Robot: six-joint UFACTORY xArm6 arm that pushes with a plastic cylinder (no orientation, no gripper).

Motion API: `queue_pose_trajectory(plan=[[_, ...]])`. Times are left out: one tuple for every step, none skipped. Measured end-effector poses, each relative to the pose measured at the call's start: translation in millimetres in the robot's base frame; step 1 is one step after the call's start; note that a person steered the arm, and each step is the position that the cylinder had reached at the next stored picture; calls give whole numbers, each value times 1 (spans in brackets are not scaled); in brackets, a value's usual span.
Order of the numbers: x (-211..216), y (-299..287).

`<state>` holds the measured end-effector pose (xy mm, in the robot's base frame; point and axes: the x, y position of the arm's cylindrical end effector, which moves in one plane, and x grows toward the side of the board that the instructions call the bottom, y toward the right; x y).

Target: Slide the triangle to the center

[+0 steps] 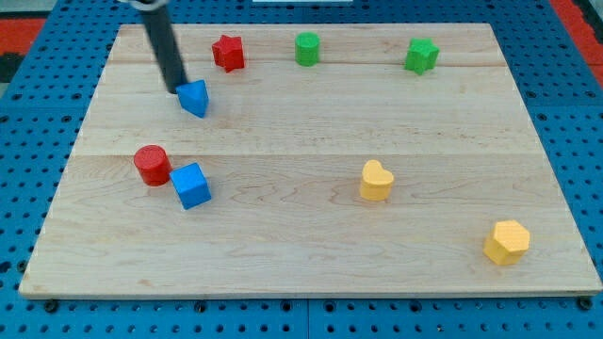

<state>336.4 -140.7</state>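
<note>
A blue triangle block (195,97) lies on the wooden board (311,254) at the view's upper left. My tip (176,89) touches or nearly touches the triangle's left side, with the dark rod rising from it toward the view's top left. The board's centre lies well to the right of and below the triangle.
A red star block (228,52), a green cylinder (307,48) and a green star block (422,56) stand along the top. A red cylinder (152,165) and a blue cube (191,185) sit at left. A yellow heart block (376,181) and a yellow hexagon (507,242) sit at right.
</note>
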Motion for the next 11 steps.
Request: queue_pose_trajectory(plan=[[15,46],[16,69],[-30,-37],[-8,-66],[1,-21],[5,40],[7,-14],[25,-38],[37,24],[37,91],[39,137]])
